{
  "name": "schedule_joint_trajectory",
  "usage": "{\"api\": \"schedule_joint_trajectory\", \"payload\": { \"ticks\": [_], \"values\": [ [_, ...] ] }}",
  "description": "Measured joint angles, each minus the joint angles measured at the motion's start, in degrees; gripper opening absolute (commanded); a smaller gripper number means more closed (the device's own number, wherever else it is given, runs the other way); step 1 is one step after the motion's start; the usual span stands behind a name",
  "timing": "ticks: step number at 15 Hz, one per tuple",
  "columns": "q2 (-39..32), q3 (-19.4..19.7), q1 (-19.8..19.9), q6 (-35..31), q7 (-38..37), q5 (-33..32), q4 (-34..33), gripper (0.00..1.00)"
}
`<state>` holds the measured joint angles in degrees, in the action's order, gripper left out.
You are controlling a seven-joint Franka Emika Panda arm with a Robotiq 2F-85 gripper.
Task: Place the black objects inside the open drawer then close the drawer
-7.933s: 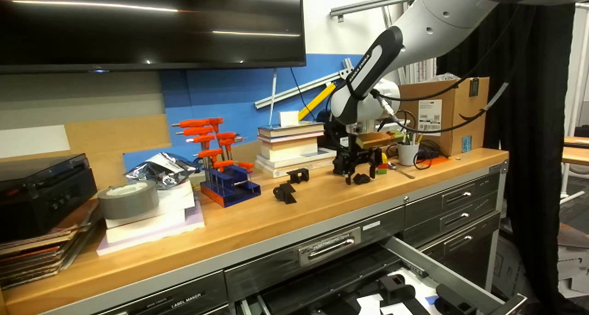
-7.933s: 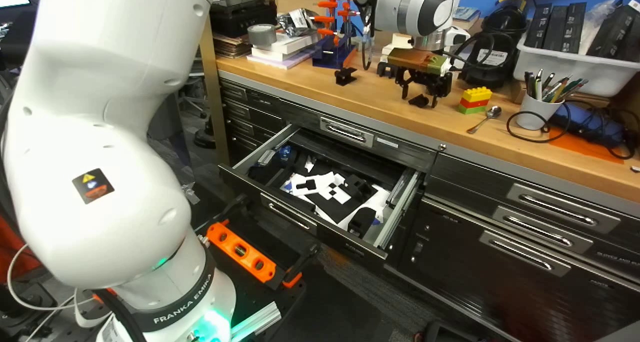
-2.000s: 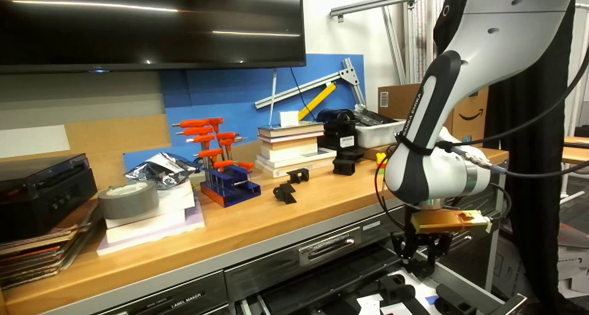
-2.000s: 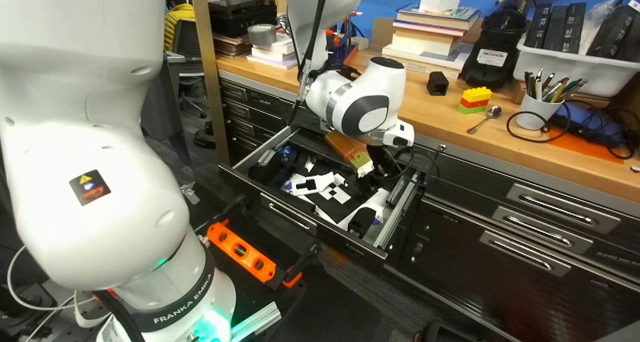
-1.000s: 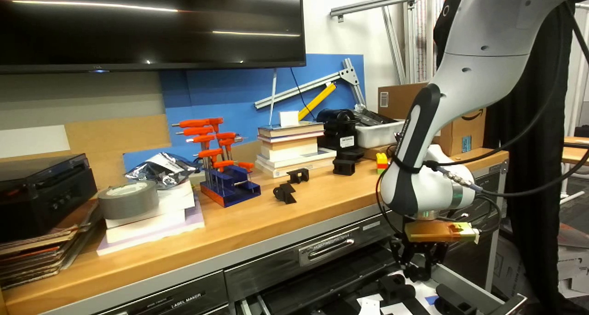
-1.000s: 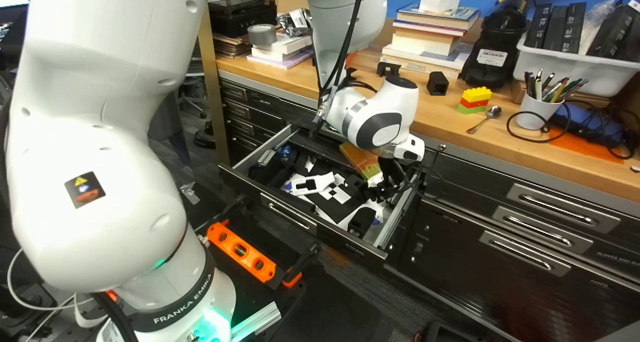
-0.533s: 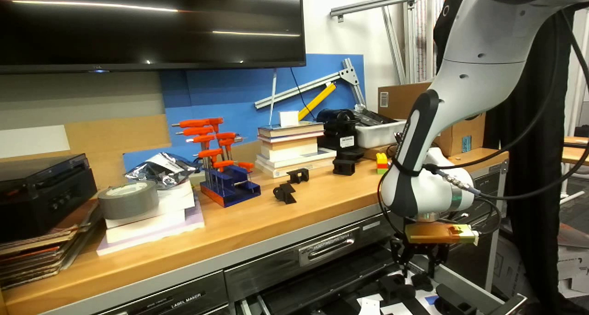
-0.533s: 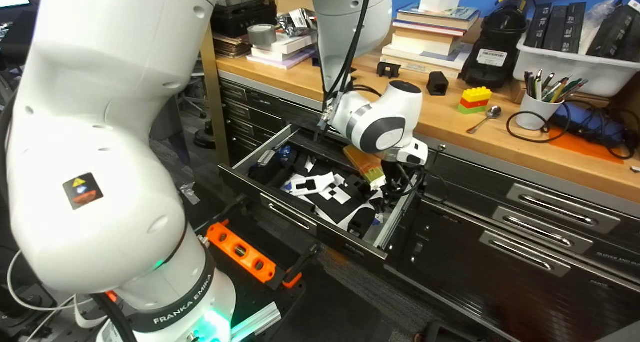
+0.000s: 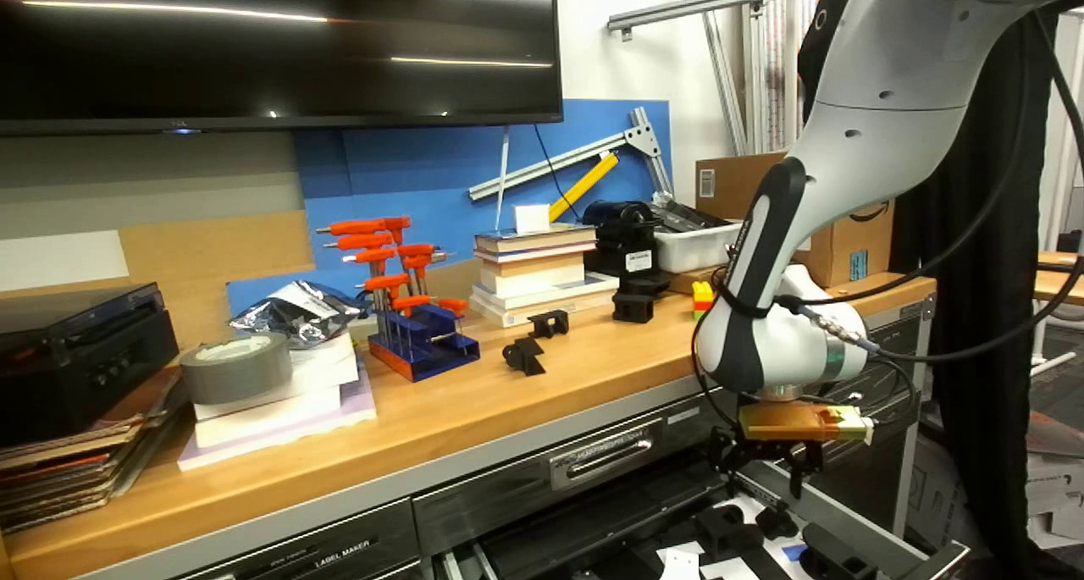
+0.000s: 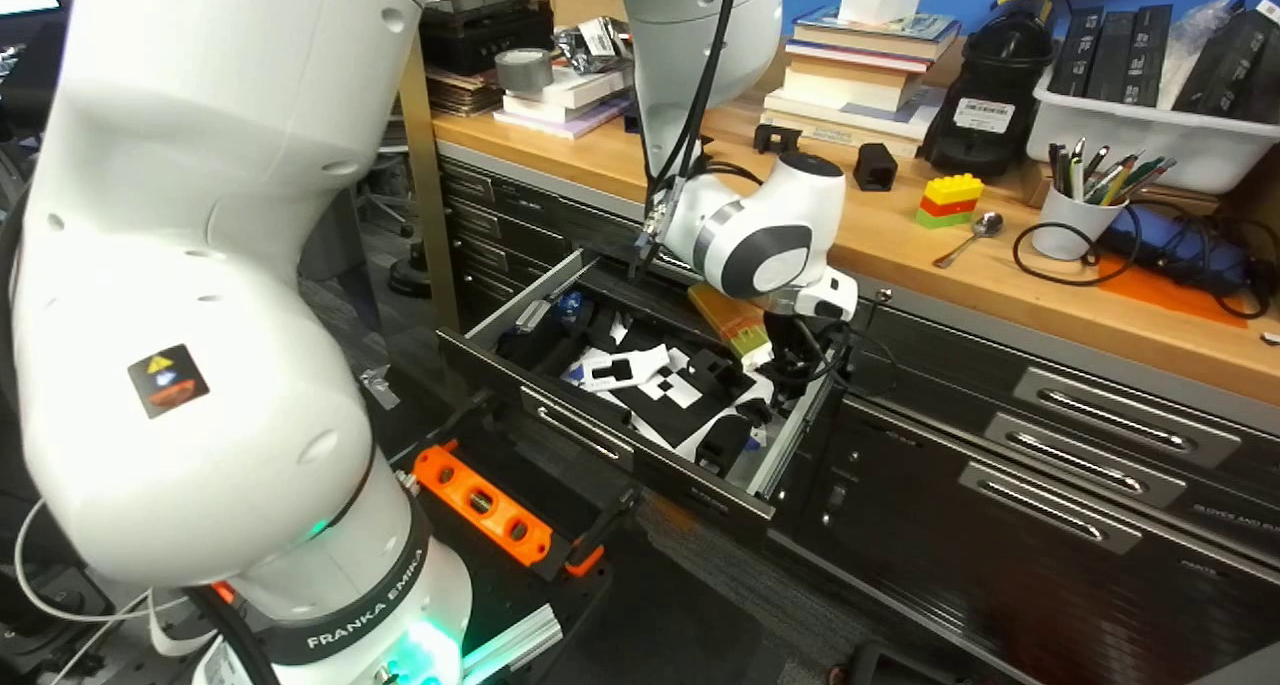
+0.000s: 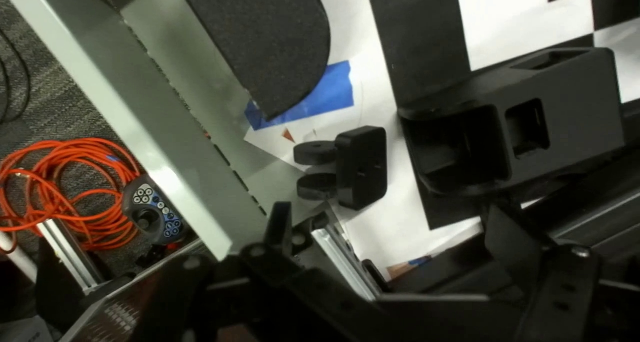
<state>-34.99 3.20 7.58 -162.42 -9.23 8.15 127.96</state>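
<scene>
Several small matte black objects are in view. A blocky piece (image 9: 633, 307), a bracket (image 9: 549, 323) and an angular piece (image 9: 523, 356) rest on the wooden bench. The drawer (image 10: 690, 485) is pulled out, its light floor partly covered with papers and black parts. Inside it, near the side wall, lies a black piece with two round lugs (image 11: 361, 167). Above that corner my gripper (image 9: 764, 482) is open, its fingers wide apart with nothing between them. In the wrist view, the lugged piece lies just beyond the fingertips, untouched. The arm partly hides the bench pieces in an exterior view.
Also in the drawer are a black housing (image 11: 565, 117) and a rounded black part (image 11: 270, 47). The drawer's side wall (image 9: 847, 512) and the bench edge stand close to the gripper. Books (image 10: 860, 75), toy bricks (image 10: 950, 201), a spoon (image 10: 988, 225) and a pen cup (image 10: 1075, 220) stand on the bench.
My gripper has carried a black piece from the bench to the drawer. Over the last second its jaws have opened, the piece has dropped into the drawer, and the gripper has risen slightly.
</scene>
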Motion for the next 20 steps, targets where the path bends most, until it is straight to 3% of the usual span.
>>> {"api": "schedule_joint_trajectory", "payload": {
  "ticks": [5,11,15,20],
  "values": [
    [5.42,0.01,-1.92,2.68,-0.02,-0.19,0.35,1.00],
    [16.39,-0.22,-5.15,10.66,0.78,-3.40,-0.27,1.00],
    [21.41,-1.16,-6.38,16.14,3.36,-5.50,-3.80,1.00],
    [21.08,-2.24,-6.39,20.26,10.93,-5.61,-11.50,1.00]
  ]
}}
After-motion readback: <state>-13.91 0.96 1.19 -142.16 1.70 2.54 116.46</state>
